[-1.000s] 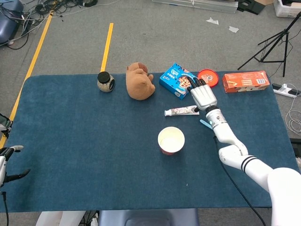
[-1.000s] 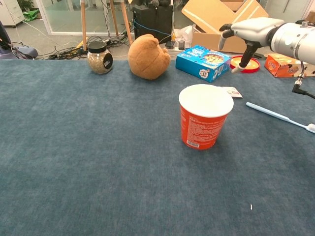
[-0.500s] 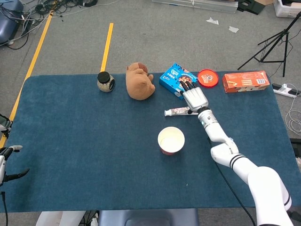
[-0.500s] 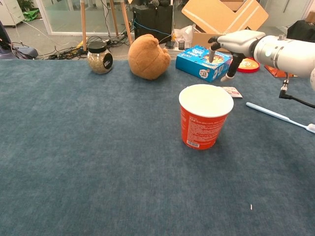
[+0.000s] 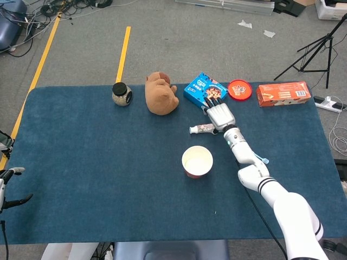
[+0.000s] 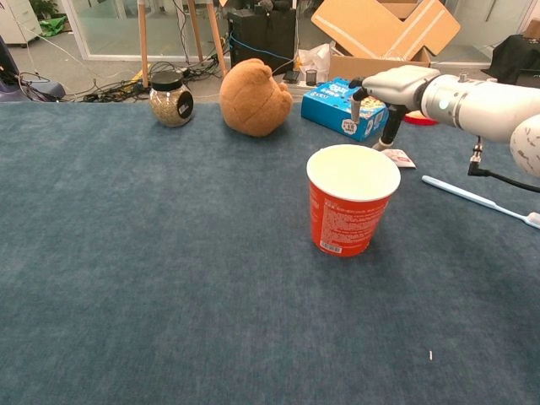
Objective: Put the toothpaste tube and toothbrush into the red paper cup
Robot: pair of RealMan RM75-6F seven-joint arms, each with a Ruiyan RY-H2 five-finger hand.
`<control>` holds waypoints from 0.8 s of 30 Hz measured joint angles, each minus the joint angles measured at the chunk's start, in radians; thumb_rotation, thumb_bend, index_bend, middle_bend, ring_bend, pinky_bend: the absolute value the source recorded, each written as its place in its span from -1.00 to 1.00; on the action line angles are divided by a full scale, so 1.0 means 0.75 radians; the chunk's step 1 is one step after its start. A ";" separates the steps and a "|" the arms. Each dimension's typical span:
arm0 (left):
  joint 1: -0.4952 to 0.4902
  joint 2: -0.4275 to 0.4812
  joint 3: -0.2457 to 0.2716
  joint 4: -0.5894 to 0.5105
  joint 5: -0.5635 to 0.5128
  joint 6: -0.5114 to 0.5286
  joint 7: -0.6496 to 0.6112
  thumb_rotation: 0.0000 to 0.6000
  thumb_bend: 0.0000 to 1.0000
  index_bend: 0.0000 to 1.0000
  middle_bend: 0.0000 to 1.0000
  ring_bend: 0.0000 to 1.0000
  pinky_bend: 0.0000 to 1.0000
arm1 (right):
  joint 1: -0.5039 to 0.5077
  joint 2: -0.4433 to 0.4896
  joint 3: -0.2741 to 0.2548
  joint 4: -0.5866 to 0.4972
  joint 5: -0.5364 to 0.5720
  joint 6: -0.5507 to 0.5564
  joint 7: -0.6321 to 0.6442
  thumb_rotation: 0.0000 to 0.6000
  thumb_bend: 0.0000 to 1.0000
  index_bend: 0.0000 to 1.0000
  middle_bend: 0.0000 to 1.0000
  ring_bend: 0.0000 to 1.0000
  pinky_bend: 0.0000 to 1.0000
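The red paper cup [image 5: 197, 161] [image 6: 352, 208] stands upright and open near the table's middle. Behind it lies the toothpaste tube [image 5: 200, 129], of which the chest view shows only the flat end [image 6: 397, 157]. My right hand [image 5: 219, 115] [image 6: 384, 89] hovers over the tube's right part with its fingers spread and pointing forward, holding nothing. The light blue toothbrush [image 6: 477, 199] lies right of the cup; in the head view my forearm hides all but its tip [image 5: 264, 160]. My left hand [image 5: 8, 187] shows at the far left edge, fingers apart and empty.
Along the table's far edge stand a jar [image 5: 121, 93], a brown plush toy [image 5: 161, 93], a blue snack box [image 5: 205, 92] just behind my right hand, a red lid [image 5: 239, 89] and an orange box [image 5: 283, 93].
My right hand has moved left and lower, from beside the red lid to over the toothpaste tube's right part. The cup, tube and toothbrush have not moved.
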 measured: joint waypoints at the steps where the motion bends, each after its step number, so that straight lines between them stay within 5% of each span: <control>1: 0.000 0.000 0.000 0.001 -0.001 -0.001 0.000 1.00 -1.00 -0.43 -0.30 -0.49 -0.39 | 0.002 -0.007 -0.002 0.011 -0.002 -0.004 0.003 1.00 -0.89 -0.26 -1.00 -1.00 -0.78; 24: 0.003 0.011 -0.007 0.012 -0.015 -0.008 -0.031 1.00 -1.00 -0.41 -0.30 -0.49 -0.39 | 0.069 -0.149 -0.027 0.182 -0.047 -0.073 0.080 1.00 -0.80 -0.20 -1.00 -1.00 -0.78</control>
